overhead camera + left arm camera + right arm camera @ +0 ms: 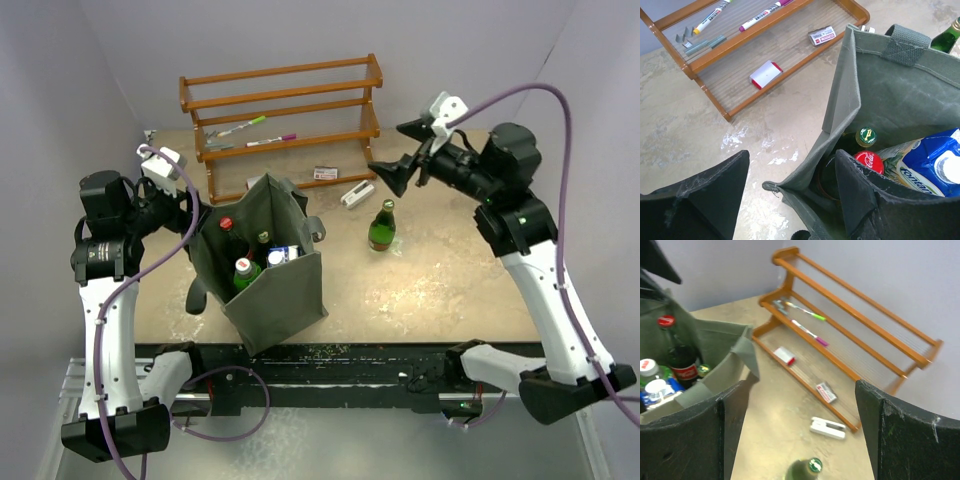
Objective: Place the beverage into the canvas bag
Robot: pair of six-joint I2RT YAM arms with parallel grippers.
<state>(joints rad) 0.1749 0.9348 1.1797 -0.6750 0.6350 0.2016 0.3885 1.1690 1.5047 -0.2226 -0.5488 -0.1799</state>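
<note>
the green glass bottle [382, 226] stands upright on the tabletop [450, 280], outside the canvas bag [285, 295]. it is below the right hand [804, 384] and a little nearer the arm's base. in the right wrist view its cap shows low between the two fingers. that hand hangs above it with fingers spread wide, holding nothing.

the bag stands open, on the far side of the bottle from the right hand. it is already loaded: a red-capped cola bottle [226, 224], a gold-capped bottle [866, 136], a white-capped bottle [242, 268] and a blue-and-white carton [935, 167] are inside. the left hand [790, 156] is at the bag's rim with fingers apart. one finger is outside the cloth and one over the opening, with the corner of the wall between them. it is not pinching the cloth, as far as the wrist view shows.

so the job looks mostly done. my judgement is that this one bottle is what is left: grasp it, lift it, carry it over the rim and lower it among the others.

the tabletop is pale beige, mottled and scuffed. beyond both hands a wooden rack [285, 105] holds markers [240, 126] and small packets, and a white clip-like piece [356, 193] lies just past the bottle. plain pale walls close in the space on the back and sides.
</note>
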